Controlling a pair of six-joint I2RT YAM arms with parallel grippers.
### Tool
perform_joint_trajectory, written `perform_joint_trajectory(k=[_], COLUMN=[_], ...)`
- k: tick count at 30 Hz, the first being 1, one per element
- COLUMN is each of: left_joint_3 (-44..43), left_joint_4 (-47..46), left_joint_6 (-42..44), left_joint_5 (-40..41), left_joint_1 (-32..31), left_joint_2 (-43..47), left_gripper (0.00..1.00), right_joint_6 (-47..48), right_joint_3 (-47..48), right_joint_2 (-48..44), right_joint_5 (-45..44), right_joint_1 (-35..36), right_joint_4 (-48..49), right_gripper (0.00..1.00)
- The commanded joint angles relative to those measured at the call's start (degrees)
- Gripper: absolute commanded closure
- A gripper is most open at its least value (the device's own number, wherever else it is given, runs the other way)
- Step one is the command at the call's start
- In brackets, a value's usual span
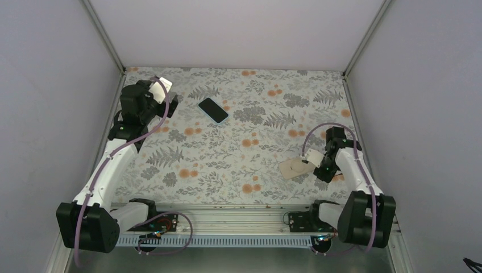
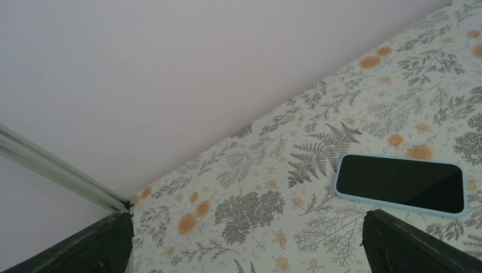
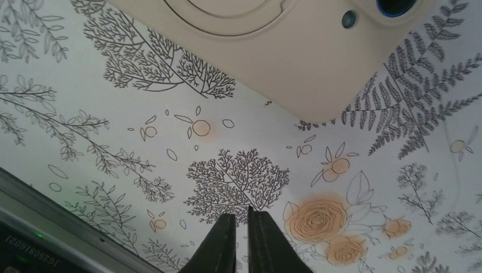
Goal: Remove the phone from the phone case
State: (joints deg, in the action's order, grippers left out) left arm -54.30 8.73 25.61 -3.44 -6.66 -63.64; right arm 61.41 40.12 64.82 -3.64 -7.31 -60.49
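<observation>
**Phone lies ahead of the open left fingers, towards their right side**

The patterned table carries two flat things. The left arm is reached out to the far left corner, and the right arm is folded close to its base on the other side.

The phone is seen face up, dark screen showing, with the pale blue rim of the phone case all round it, so it is judged not yet taken out. It lies just ahead of the left fingers, off towards their right-hand finger. Its long axis runs nearly along the line from one finger to the other, not down the gap between them.

A cream flat thing with lens openings lies ahead of the right fingers, apart from their tips. Whether it is a phone or an empty case cannot be told.

The left fingers are spread wide with nothing between them. The right fingers are drawn together to a narrow slit, and nothing is seen held.

The left arm is the nearer to the phone; the right fingers are well apart from it. A turn of the left wrist is judged needed for the fingers to close across the phone's narrow width.
</observation>
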Motion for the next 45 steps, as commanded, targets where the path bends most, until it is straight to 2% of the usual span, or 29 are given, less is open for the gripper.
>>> perform_joint_trajectory(k=[1, 7, 15, 20, 24, 31, 37, 40, 41, 42, 45], left_joint_3=[1.1, 1.2, 1.3, 1.0, 0.6, -0.7, 0.6, 1.8, 2.1, 2.5, 2.9], left_joint_4=[-0.2, -0.3, -0.4, 0.3, 1.2, 2.9, 3.9, 3.9, 3.8, 3.7, 2.9], left_joint_6=[1.6, 1.9, 1.6, 2.5, 2.9, 3.3, 4.9, 5.8, 5.9, 6.0, 6.1], left_joint_5=[-1.7, -1.9, -3.0, -4.5, -9.3, -12.1, -11.0, -10.1, -10.0, -9.9, -9.5], left_joint_1=[-0.3, -0.3, -0.3, -0.3, -0.3, -0.6, -0.6, -0.6, -0.6, -0.6, -0.6], left_joint_2=[0.1, -0.3, -1.1, -0.8, -0.9, -2.7, -1.4, -0.5, -0.4, -0.3, -0.5], left_gripper=[0.00, 0.00, 0.00, 0.00, 0.00, 0.00, 0.00, 0.00, 0.00, 0.00, 0.00], right_joint_6=[-1.0, -2.4, -5.4, -7.6, -9.2, -12.6, -13.6, -14.1, -16.1, -18.4, -20.2], right_joint_3=[0.7, 1.2, 1.0, 4.4, 9.5, 20.2, 25.9, 24.8, 23.9, 23.2, 24.7], right_joint_2=[3.2, 9.6, 18.9, 22.3, 27.2, 39.4, 45.3, 43.9, 42.6, 40.2, 34.3], right_joint_5=[1.3, 6.4, 6.6, 6.8, 8.8, 10.4, 15.3, 15.9, 13.6, 10.5, 12.5], right_joint_1=[-1.2, -1.3, -1.3, -1.3, -0.7, 8.1, 19.7, 21.9, 21.7, 20.8, 15.3], right_joint_4=[2.9, 7.2, 17.6, 24.9, 29.1, 30.0, 20.7, 21.2, 24.6, 28.0, 30.8], right_gripper=[0.93, 0.96, 0.96, 0.96, 0.96, 0.96, 0.96, 0.91, 0.86, 0.75, 0.58])
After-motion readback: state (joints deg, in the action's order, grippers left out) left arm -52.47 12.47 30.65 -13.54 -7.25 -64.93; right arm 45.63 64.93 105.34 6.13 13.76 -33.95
